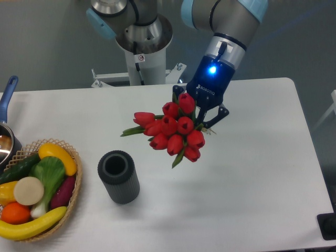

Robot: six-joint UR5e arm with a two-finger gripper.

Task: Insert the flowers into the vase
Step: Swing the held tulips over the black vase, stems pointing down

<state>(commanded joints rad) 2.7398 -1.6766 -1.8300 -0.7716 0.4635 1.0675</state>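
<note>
At the far left edge of the bench (252,173) I can see a pot (6,143) with a blue handle, cut off by the frame, with something brownish inside. Just near of it sits a woven basket (73,191) filled with fruit and vegetables: a yellow pepper (56,156), a cucumber (18,168), a green leafy piece (48,173), a purple one (64,192), a pale round slice (28,190), an orange fruit (14,212) and a banana (31,226) lying along the near rim.

Right of the basket, well apart from it, the vase (118,176) stands upright on the white bench, dark grey and ribbed, its round mouth open and holding nothing that I can see.

Further right and higher, the flowers (173,131) hang above the bench, clear of the vase: a bunch of red tulip buds with green leaves poking out to the left and downward. The stems run back into the end effector (206,116), whose dark fingers are clamped on them. Its blue body carries white lettering I read as ROBOTIQ, with a lit blue lamp above it.

At the far side I see the arm's grey base (142,39), which bears a small sticker I cannot read, against a plain grey wall (47,47). A dark object (328,226) sits at the near right corner.
</note>
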